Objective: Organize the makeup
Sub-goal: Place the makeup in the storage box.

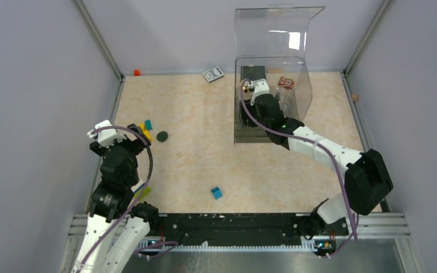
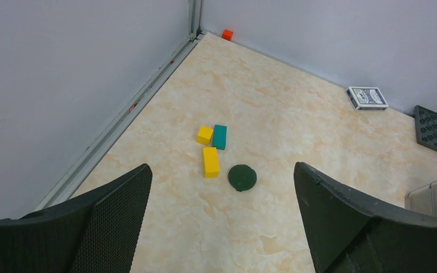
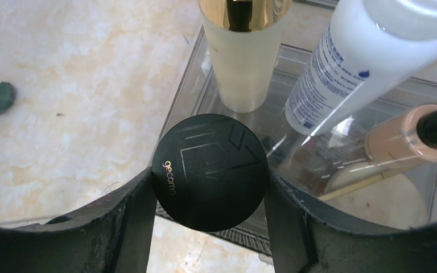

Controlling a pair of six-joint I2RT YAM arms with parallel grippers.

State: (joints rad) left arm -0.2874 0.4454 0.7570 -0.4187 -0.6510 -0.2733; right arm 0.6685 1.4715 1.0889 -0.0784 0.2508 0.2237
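My right gripper [image 3: 209,183] is shut on a black round compact [image 3: 209,165] marked "gecomo" and holds it over the near-left corner of the clear organizer [image 3: 189,68]. Inside the organizer stand a gold-capped clear bottle [image 3: 244,57], a white bottle [image 3: 353,62] that leans, a tan tube [image 3: 401,139] and a beige round disc [image 3: 390,202]. In the top view the right gripper [image 1: 254,86] reaches into the organizer [image 1: 301,108], with a red-and-white printed box [image 1: 286,83] beside it. My left gripper [image 2: 222,227] is open and empty, above the table at the left.
A dark green round disc [image 2: 242,177] lies ahead of the left gripper, next to two yellow blocks [image 2: 210,161] and a teal block [image 2: 220,136]. A blue cube [image 1: 216,193] lies at the near middle. A card box [image 1: 213,74] and a small orange piece [image 1: 137,73] lie by the back wall.
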